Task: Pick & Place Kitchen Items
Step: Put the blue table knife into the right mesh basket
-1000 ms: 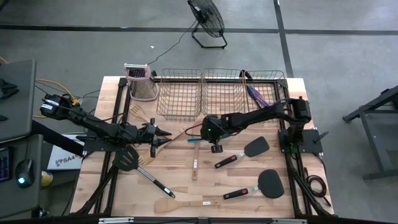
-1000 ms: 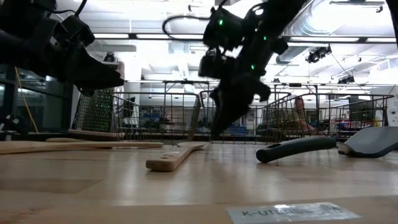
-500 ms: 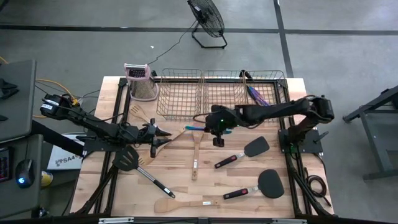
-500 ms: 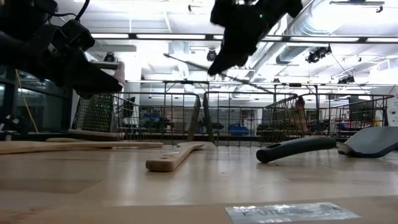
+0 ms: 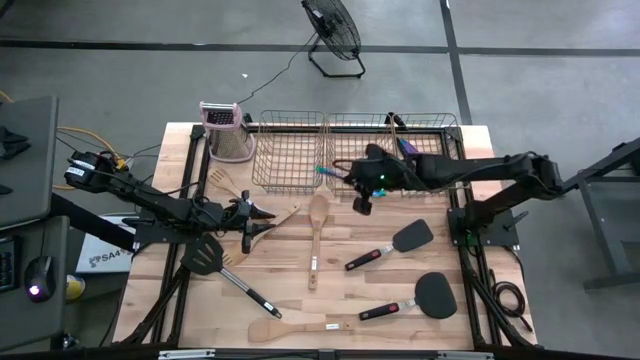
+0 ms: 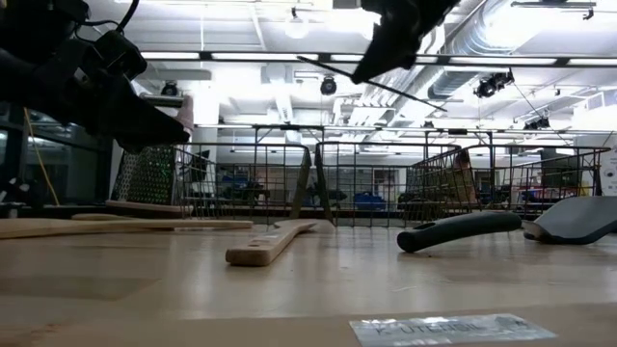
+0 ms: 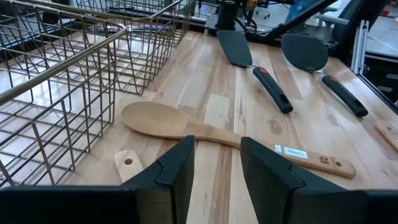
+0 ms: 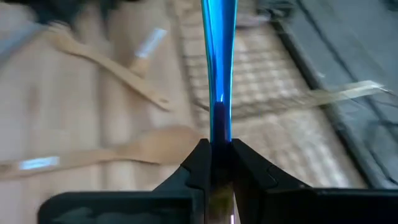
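Note:
My right gripper (image 5: 350,178) is shut on a slim iridescent blue piece of cutlery (image 5: 323,171) and carries it high above the table, just at the near side of the wire baskets (image 5: 290,160). In the low view the cutlery (image 6: 323,67) is a thin slanting line below the gripper (image 6: 366,72). My left gripper (image 5: 262,215) stands open low over the table's left half, with nothing between its fingers (image 7: 180,165). A wooden spoon (image 7: 186,124) lies flat on the table just ahead of it. My right gripper pinches the blue cutlery part-way along between its two fingers. The fingers come from the table's right, slanting down, and lie along the piece. The rest of the piece sticks out on both sides of the fingers, lifted clear of the table.
Flat on the table lie the wooden spoon (image 5: 316,235), three black spatulas (image 5: 395,243) (image 5: 420,298) (image 5: 225,270) and a wooden spatula (image 5: 300,328). A box grater (image 5: 225,130) stands at the far left. Purple cutlery (image 5: 412,152) lies in the right basket.
My right gripper has risen from the table and gone toward the far right, toward the baskets, rolling its wrist and staying shut. The blue cutlery has come up with it, from lying on the table to hanging clear in the air.

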Robot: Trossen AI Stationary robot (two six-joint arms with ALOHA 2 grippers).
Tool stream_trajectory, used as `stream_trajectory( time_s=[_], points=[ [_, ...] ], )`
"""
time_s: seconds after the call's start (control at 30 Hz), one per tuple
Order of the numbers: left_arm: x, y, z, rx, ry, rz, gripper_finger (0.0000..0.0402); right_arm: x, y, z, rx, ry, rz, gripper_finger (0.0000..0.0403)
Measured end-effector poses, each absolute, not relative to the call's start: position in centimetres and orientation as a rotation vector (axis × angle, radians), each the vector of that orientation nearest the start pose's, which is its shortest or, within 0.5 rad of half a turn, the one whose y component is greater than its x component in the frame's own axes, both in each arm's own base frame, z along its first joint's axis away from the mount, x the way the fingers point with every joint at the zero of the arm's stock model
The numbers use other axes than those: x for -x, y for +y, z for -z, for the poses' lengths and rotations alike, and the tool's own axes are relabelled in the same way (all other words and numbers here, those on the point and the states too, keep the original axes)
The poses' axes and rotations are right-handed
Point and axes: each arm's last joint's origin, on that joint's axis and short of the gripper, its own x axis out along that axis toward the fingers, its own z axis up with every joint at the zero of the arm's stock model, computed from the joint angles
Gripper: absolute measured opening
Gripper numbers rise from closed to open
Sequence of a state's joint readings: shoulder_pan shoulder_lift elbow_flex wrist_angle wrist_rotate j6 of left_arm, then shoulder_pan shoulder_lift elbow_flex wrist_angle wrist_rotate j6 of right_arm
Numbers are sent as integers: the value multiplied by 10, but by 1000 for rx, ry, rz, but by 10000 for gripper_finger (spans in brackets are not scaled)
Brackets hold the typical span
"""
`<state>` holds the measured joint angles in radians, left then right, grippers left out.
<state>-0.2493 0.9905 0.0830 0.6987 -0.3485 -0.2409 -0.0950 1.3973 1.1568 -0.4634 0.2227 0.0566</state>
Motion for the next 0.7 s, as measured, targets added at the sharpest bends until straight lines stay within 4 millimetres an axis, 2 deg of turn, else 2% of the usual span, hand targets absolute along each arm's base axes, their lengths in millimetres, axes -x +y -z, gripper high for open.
stream_trajectory(
  time_s=[0.2,0.4,0.7],
  points=[
    [-163,-31,-148,177,190,-123,129,-268,-61,-306,-4,806,553,33],
    [-163,-31,-147,173,205,-124,129,-239,-91,-301,-44,968,762,33],
    [-163,-31,-146,172,208,-124,129,-215,-128,-299,-121,1031,937,33]
  ],
)
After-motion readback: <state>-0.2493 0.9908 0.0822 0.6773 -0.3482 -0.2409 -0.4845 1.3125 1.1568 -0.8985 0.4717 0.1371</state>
